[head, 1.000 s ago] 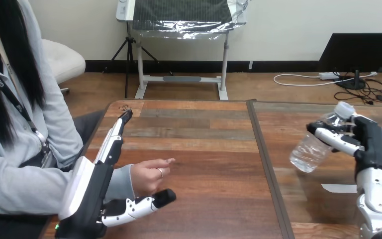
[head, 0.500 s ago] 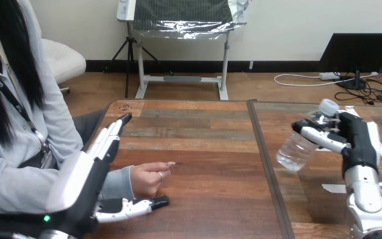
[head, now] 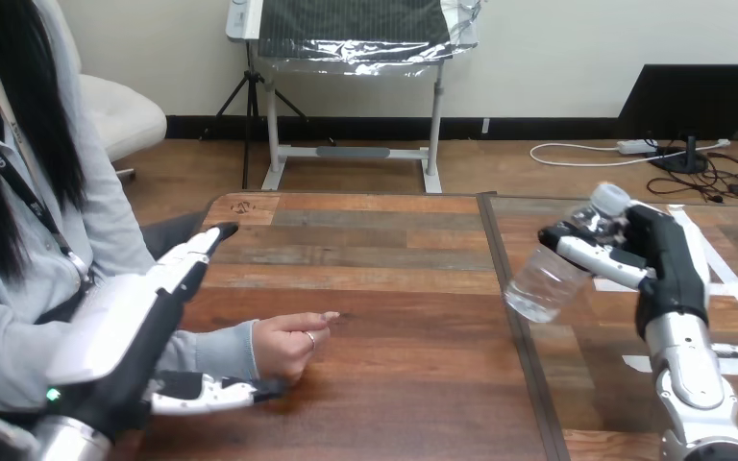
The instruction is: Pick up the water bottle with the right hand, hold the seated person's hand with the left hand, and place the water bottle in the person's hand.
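A clear plastic water bottle [head: 550, 277] with a white cap hangs tilted above the table at the right, cap up and to the right. My right hand [head: 661, 257] is shut on its upper part. The person's hand [head: 288, 343] rests on the table at the lower left, loosely curled, one finger pointing right. My left hand [head: 135, 331] is over the person's sleeved wrist, its fingers straight and pointing away toward the table's far left corner, its thumb [head: 213, 394] held above the table in front of the person's hand. It is not curled round the wrist.
The wooden table [head: 394, 288] has a dark seam [head: 511, 317] running front to back near the middle. White tape strips [head: 730, 288] lie on its right part. The person sits at the left edge.
My right hand has carried the bottle leftward toward the table's seam. My left arm has dropped back and left, and its thumb has moved left above the table. The person's hand stays put.
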Tool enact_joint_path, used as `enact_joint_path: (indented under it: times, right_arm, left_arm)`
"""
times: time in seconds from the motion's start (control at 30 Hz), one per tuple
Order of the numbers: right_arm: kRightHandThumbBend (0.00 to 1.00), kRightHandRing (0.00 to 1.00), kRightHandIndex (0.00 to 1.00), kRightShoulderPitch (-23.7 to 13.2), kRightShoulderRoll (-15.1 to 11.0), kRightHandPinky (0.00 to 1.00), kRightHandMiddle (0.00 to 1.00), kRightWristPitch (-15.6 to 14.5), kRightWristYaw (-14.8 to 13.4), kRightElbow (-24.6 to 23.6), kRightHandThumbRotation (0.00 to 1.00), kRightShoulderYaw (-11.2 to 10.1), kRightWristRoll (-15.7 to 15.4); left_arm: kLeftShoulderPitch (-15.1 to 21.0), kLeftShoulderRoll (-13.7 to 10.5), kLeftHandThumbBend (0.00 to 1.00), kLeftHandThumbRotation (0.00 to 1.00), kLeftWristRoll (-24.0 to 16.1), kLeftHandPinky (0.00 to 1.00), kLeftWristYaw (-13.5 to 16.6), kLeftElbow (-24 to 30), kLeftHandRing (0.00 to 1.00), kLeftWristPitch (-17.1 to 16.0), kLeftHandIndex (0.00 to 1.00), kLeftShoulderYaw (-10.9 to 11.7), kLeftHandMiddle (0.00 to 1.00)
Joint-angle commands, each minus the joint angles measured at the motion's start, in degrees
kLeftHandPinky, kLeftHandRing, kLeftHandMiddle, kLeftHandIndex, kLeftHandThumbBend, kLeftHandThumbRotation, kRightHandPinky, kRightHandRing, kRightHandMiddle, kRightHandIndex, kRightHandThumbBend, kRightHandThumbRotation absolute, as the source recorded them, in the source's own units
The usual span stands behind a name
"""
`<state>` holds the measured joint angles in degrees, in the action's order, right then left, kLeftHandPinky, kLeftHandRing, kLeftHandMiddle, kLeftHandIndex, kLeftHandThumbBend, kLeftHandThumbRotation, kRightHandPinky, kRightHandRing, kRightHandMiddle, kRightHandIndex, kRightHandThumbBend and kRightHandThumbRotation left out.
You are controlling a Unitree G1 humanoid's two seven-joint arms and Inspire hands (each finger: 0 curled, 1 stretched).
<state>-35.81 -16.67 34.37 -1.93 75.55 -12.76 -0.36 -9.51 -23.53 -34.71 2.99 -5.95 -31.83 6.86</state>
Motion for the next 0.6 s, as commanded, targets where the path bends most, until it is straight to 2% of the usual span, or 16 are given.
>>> enact_joint_path:
  times: [0.0,0.27,0.43,0.57]
  right_arm:
    - [0.75,0.38,0.46,-6.89,0.50,0.32,0.45,3.98,1.60,-5.04,0.00,-0.92,1.93]
    - [0.75,0.38,0.46,-6.24,0.93,0.32,0.44,5.01,2.32,-6.15,0.00,-0.80,2.35]
    - [0.74,0.38,0.45,-5.85,1.42,0.32,0.44,5.82,4.27,-6.97,0.00,-1.34,3.65]
    - [0.74,0.38,0.45,-5.49,1.53,0.31,0.44,6.34,4.68,-7.57,0.00,-1.19,3.79]
  left_arm:
    - [5.06,-4.11,1.00,0.35,-0.39,0.85,-0.97,2.84,0.91,1.28,0.92,0.12,0.92]
    - [6.40,-7.47,1.00,0.25,-0.71,0.82,-1.73,2.34,0.88,2.34,0.86,-0.57,0.88]
    - [7.78,-9.46,1.00,0.21,-0.67,0.80,-2.30,0.88,0.85,2.21,0.84,-1.08,0.85]
    - [8.58,-10.64,1.00,0.18,-1.01,0.78,-2.80,0.37,0.84,2.75,0.82,-1.52,0.84]
